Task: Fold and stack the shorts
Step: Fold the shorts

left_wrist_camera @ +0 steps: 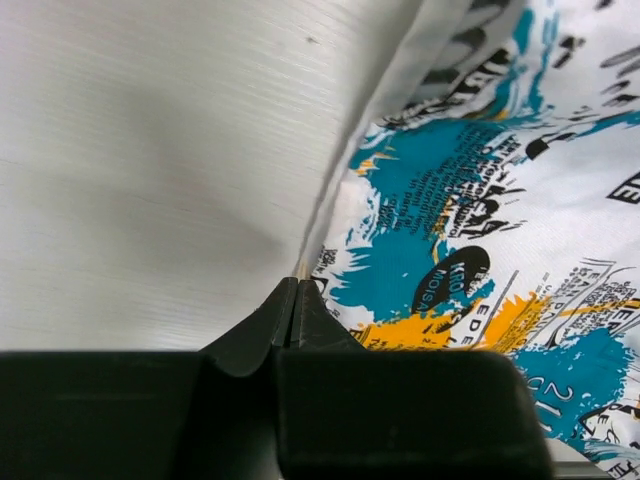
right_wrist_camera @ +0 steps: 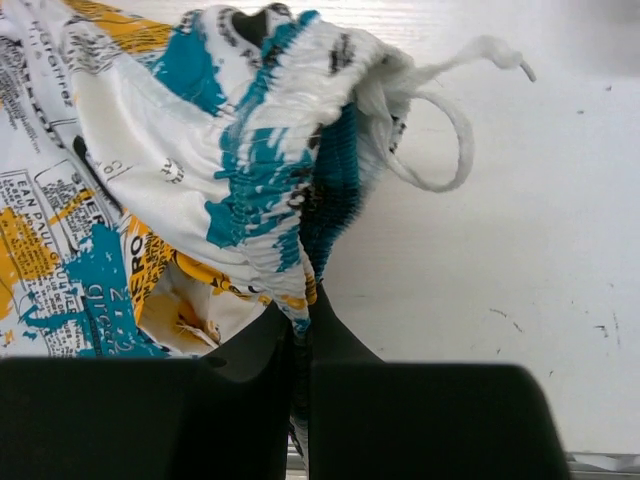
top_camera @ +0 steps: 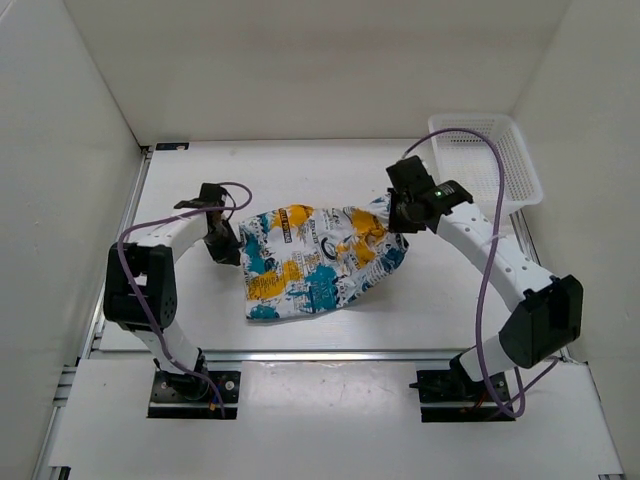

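Count: one pair of shorts [top_camera: 320, 262], one white mesh basket [top_camera: 512, 165], two arms. The shorts are spread on the table [top_camera: 300, 170], left of the basket and nearer the arm bases.

The left gripper [top_camera: 224, 245] is angled down at the shorts' end farthest from the basket. The right gripper [top_camera: 405, 215] is at the end nearest the basket.

Both pincers are pinching the shorts. The left wrist cam shows a thin fabric edge caught at the tips. Only the right wrist cam shows the bunched elastic and a looped white drawstring [right_wrist_camera: 465, 135].
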Action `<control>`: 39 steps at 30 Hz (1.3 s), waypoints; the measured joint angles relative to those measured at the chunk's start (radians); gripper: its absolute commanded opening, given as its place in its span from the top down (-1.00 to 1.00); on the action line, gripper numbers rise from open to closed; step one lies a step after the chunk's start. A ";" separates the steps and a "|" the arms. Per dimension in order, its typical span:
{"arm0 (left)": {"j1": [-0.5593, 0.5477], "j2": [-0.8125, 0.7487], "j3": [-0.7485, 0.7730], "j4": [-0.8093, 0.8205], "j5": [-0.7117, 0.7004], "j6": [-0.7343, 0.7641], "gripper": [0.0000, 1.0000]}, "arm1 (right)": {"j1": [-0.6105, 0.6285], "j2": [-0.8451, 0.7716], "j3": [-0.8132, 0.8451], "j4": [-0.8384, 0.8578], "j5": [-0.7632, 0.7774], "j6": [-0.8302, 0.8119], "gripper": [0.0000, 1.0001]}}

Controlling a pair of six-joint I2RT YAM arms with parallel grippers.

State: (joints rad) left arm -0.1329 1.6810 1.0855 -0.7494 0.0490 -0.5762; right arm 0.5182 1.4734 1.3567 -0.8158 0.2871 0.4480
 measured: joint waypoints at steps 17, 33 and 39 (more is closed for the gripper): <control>-0.008 0.100 0.000 0.028 0.046 -0.010 0.79 | 0.330 0.395 0.566 -0.196 0.099 0.027 1.00; 0.000 0.098 -0.002 0.029 0.053 -0.015 0.79 | 0.472 0.819 0.864 -0.156 -0.056 0.068 0.90; 0.018 0.082 -0.006 0.028 0.080 0.000 0.22 | 0.469 0.822 0.858 -0.013 -0.196 0.076 -0.35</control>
State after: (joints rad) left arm -0.1154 1.7634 1.0798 -0.7212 0.1295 -0.5762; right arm 0.9874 2.2955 2.2143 -0.8291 0.0906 0.5240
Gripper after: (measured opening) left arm 0.280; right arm 0.594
